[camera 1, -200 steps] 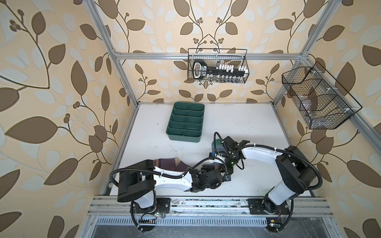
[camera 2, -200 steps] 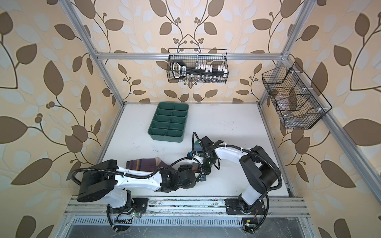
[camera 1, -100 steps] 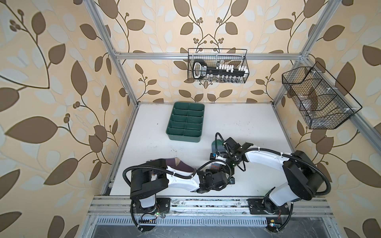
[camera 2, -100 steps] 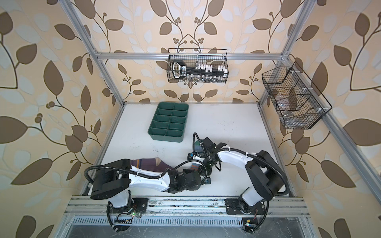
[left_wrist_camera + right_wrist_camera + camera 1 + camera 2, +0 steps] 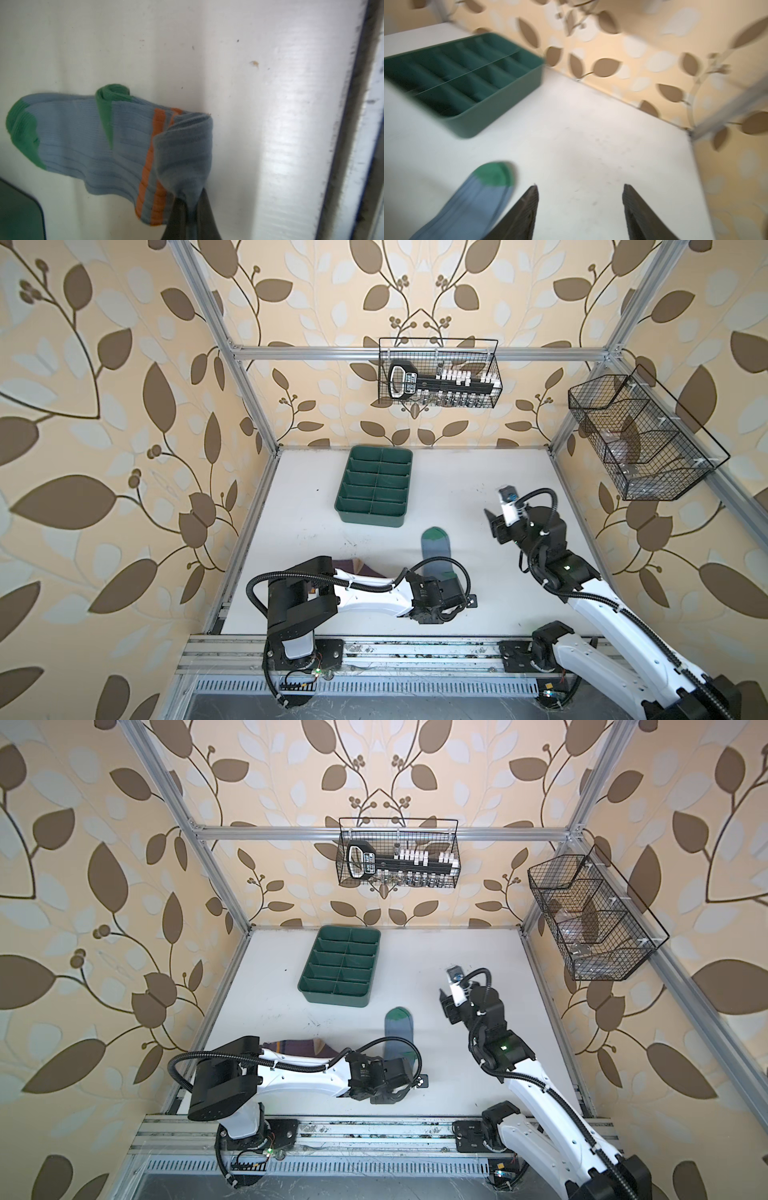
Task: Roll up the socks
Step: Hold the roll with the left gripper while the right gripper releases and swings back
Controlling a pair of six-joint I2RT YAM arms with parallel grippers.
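Observation:
The grey-blue sock (image 5: 435,551) (image 5: 397,1031) lies lengthwise on the white table, green toe pointing to the back. In the left wrist view this sock (image 5: 83,135) has its orange-striped cuff end folded up and over. My left gripper (image 5: 190,204) (image 5: 451,580) is shut on that folded cuff. The purple sock (image 5: 360,566) (image 5: 297,1046) lies to the left, mostly hidden behind my left arm. My right gripper (image 5: 580,187) (image 5: 495,526) hangs open and holds nothing, raised to the right of the green toe (image 5: 495,173).
A green divided tray (image 5: 370,519) (image 5: 332,999) (image 5: 500,104) stands behind the socks. Two wire baskets (image 5: 438,373) (image 5: 640,439) hang on the back and right walls. The table's front edge and the metal rail (image 5: 353,124) run close to the left gripper.
My left gripper closed on the grey-blue sock's cuff. My right gripper opened, came off the sock and drew back to the right and up.

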